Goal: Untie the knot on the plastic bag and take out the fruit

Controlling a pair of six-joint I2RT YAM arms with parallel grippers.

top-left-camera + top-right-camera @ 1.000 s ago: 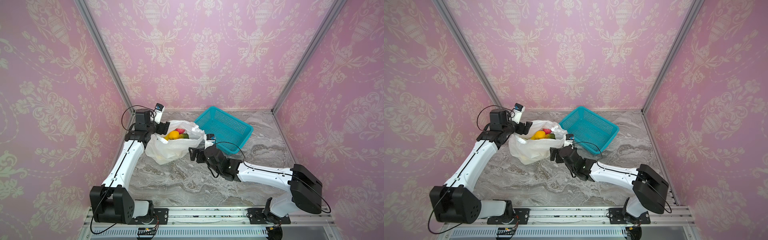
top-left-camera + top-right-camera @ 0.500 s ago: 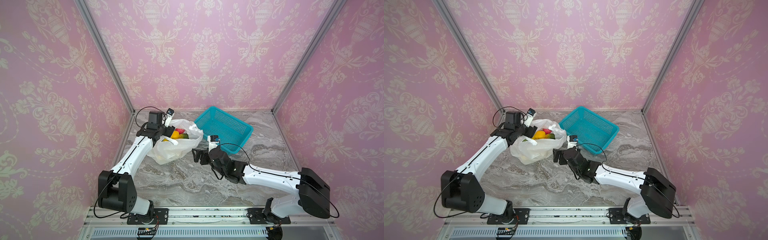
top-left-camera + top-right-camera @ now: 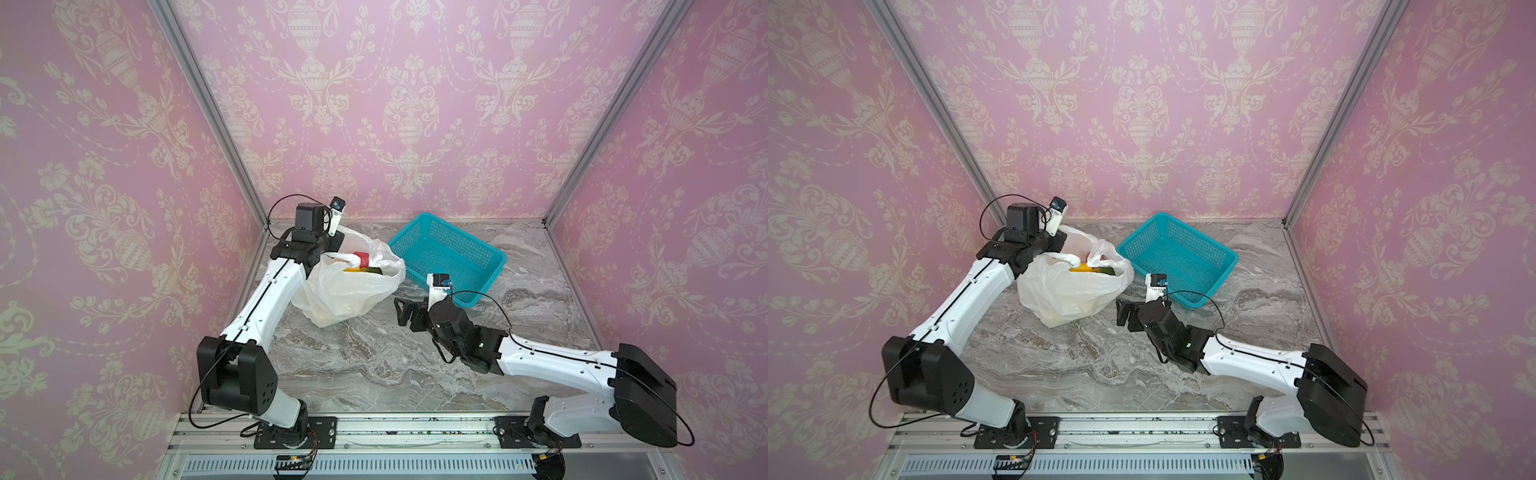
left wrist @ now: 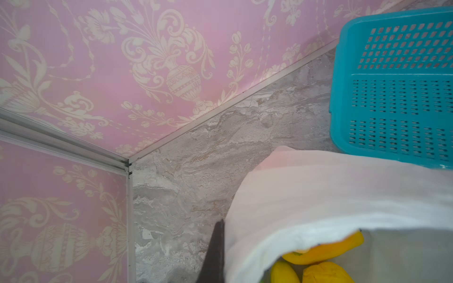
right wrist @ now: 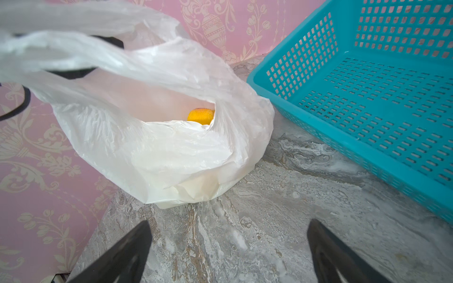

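**Left jaws closed on the bag's rim, fruit not yet out**

Over the last second the left arm moved only a little, and the left gripper (image 3: pixel 336 243), which had stood wide apart, came together at the back rim of the bag (image 3: pixel 345 295). In the left wrist view one dark finger (image 4: pixel 215 252) lay against the white plastic with the rim draped over it, so it looked clamped on the bag's edge. The right gripper (image 5: pixel 228 230) had drawn back a little. Its jaws stood wide apart over the bare table (image 3: pixel 374 365), just in front of the bag and holding nothing.

The bag sat on the table beside the empty blue basket (image 3: pixel 449 253). Its mouth gaped, and no tied knot showed in any view, only loose handle strands across the opening. The fruit (image 4: pixel 323 250) was all inside, with yellow pieces and a red one (image 3: pixel 362 258) visible through the mouth.

By this look the untying was done and the emptying was starting. The next move probably called for the left side to keep the rim up and taut while the right reached into the mouth for the nearest piece. Thin plastic could slip or collapse over the opening.
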